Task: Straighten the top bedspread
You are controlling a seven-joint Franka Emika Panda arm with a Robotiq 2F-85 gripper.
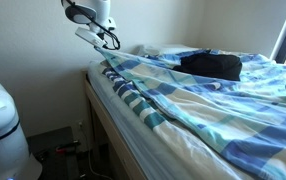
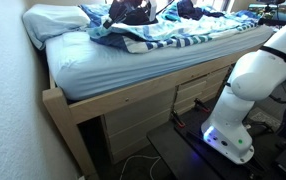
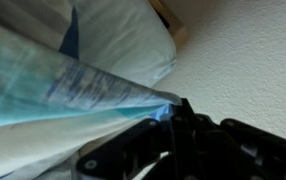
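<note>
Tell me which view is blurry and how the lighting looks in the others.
Wrist view: soft throughout, the gripper a dark out-of-focus mass, the top bedspread smeared. In an exterior view the top bedspread is sharper, under even daylight. In an exterior view the space under the bed frame falls into shadow.

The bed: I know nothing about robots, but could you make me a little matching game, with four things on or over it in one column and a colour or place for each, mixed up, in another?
Things:
1. top bedspread
2. striped cloth
3. black bundle
4. gripper

Colours and places:
A. lies on top of the bedspread
B. broad light blue, turquoise and white blocks
C. up above one corner of the bed
D. narrow dark teal-and-white stripes

Pairs: 1-B, 2-D, 3-A, 4-C.
</note>
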